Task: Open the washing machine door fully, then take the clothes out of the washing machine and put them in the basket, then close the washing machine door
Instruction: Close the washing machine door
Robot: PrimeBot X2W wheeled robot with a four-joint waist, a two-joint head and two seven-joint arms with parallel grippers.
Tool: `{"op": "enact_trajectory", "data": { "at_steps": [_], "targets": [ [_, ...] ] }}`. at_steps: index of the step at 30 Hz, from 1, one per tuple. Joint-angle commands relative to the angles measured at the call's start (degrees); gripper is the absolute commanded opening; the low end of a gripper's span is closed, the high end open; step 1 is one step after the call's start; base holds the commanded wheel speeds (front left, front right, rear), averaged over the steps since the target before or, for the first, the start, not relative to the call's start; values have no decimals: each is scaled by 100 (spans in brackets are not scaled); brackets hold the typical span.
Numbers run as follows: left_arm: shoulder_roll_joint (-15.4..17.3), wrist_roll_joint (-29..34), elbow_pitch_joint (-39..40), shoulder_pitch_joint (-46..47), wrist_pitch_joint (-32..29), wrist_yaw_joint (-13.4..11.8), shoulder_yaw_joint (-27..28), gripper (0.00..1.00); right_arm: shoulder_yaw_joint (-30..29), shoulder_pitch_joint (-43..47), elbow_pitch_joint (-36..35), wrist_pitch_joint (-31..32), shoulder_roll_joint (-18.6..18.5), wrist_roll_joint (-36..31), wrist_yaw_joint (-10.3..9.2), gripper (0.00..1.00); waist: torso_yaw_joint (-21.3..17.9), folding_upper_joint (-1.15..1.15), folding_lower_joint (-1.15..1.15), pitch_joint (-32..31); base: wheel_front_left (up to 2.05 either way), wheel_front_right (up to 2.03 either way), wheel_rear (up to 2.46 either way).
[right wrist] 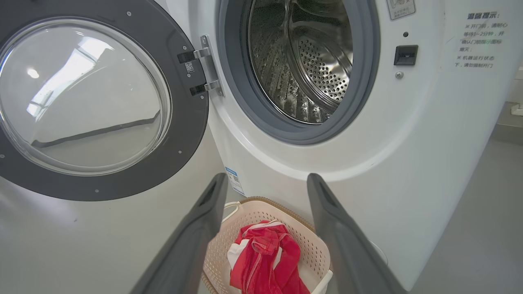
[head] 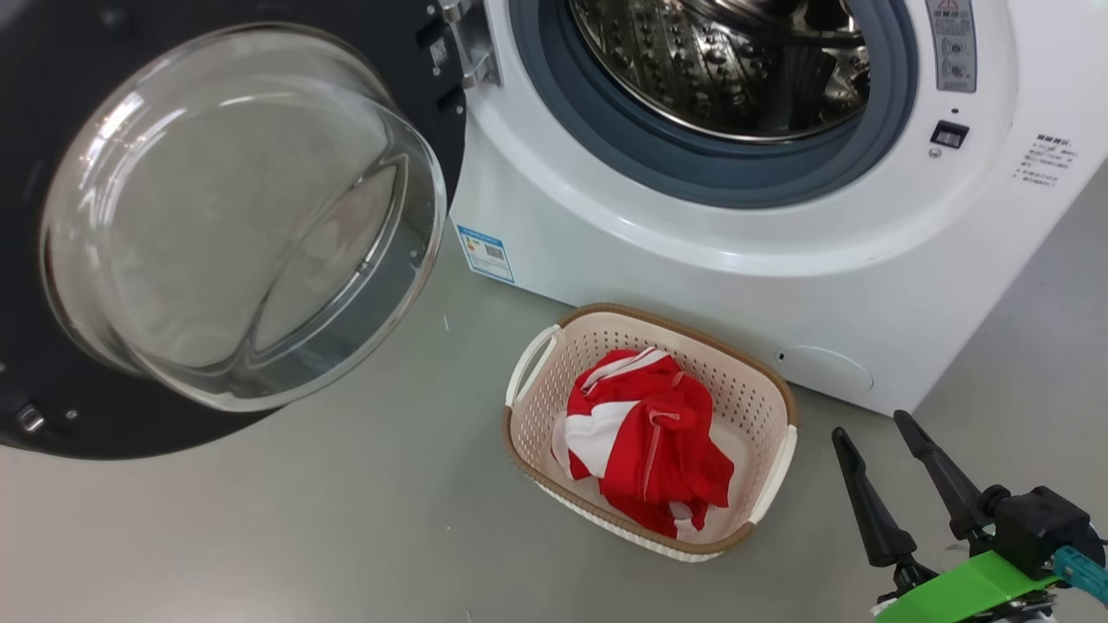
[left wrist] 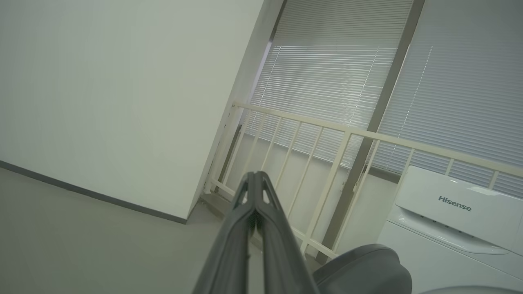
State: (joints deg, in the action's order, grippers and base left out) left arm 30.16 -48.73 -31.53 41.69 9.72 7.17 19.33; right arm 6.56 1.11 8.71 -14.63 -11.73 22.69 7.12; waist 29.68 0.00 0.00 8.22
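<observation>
On the grey floor point(head: 346, 519), just in front of the washing machine point(head: 692, 260), sits the basket point(head: 537, 407). The red and white clothes point(head: 649, 433) lie bunched inside it, covering most of its bottom. The basket stands below the machine's round opening, between the small blue label point(head: 485, 253) and the round flap point(head: 824, 368) low on the white front. The washing machine door point(head: 242, 216) is swung wide open to the left on its hinge, its glass bowl facing out into the room. The grey rubber ring point(head: 692, 164) and the perforated steel drum point(head: 718, 61) show through the open mouth. The right gripper point(head: 869, 425) hangs to the right of the basket, near it but not touching. Its two dark fingers are spread wide apart with nothing between them. The left gripper point(left wrist: 255, 179) is clenched, fingertips pressed together on nothing, and points toward a pale railing point(left wrist: 347, 134) before window blinds point(left wrist: 335, 61).
</observation>
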Motion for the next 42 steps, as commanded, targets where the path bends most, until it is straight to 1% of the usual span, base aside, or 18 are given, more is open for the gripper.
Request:
{"op": "enact_trajectory", "data": {
  "at_steps": [1, 2, 4, 6, 7, 9, 14, 19, 25, 30, 38, 41, 42],
  "targets": [
    [605, -296, -420, 418, -399, 31, 4, 0, 125, -114, -154, -37, -106, -47, 36, 100, -42, 0, 0, 126, 0, 0, 0],
    [732, -310, -649, 510, -547, 31, -100, 0, 135, -133, -157, -37, -116, -52, 36, 100, -54, 0, 0, 161, 0, 0, 0],
    [865, -463, -1062, 714, -1004, 31, -303, 0, 157, -164, -160, -37, -132, -59, 36, 100, -75, 0, 0, 215, 0, 0, 0],
    [1058, -429, -1386, 842, -1303, 31, -514, 0, 190, -198, -162, -37, -151, -61, 36, 100, -106, 0, 0, 265, 0, 0, 0],
    [1058, -429, -1386, 842, -1303, 31, -514, 0, 190, -198, -162, -37, -151, -61, 36, 100, -106, 0, 0, 265, 0, 0, 0],
    [1115, -584, -1713, 996, -1696, 31, -582, 0, 220, -226, -159, -37, -177, -59, 36, 100, -129, 0, 0, 325, 0, 0, 0],
    [1243, -789, -2365, 1240, -2423, 22, -643, 0, 258, -284, -161, -37, -240, -54, 36, 100, -174, 0, 0, 473, 0, 0, 0],
    [1194, -980, -2688, 1336, -3218, 25, -750, 0, 262, -325, -168, -37, -269, -55, 36, 100, -214, 0, 0, 589, 0, 0, 0],
    [1171, -1175, -2810, 1396, -3825, 28, -790, 0, 260, -370, -177, -37, -296, -59, 36, 100, -237, 0, 0, 675, 0, 0, 0],
    [1106, -1362, -2757, 1381, -4248, 30, -808, 0, 233, -391, -181, -37, -305, -68, 36, 100, -230, 0, 0, 687, 0, 0, 0],
    [1004, -1820, -2170, 1083, -5128, 31, -874, 0, 184, -416, -183, -37, -287, -76, 36, 100, -207, 0, 0, 639, 0, 0, 0],
    [1020, -1978, -1956, 909, -5417, 31, -873, 0, 170, -410, -179, -37, -271, -76, 36, 100, -208, 0, 0, 598, 0, 0, 0],
    [1028, -2090, -1804, 801, -5595, 31, -862, 0, 158, -406, -177, -37, -264, -74, 36, 100, -212, 0, 0, 569, 0, 0, 0]
  ]
}}
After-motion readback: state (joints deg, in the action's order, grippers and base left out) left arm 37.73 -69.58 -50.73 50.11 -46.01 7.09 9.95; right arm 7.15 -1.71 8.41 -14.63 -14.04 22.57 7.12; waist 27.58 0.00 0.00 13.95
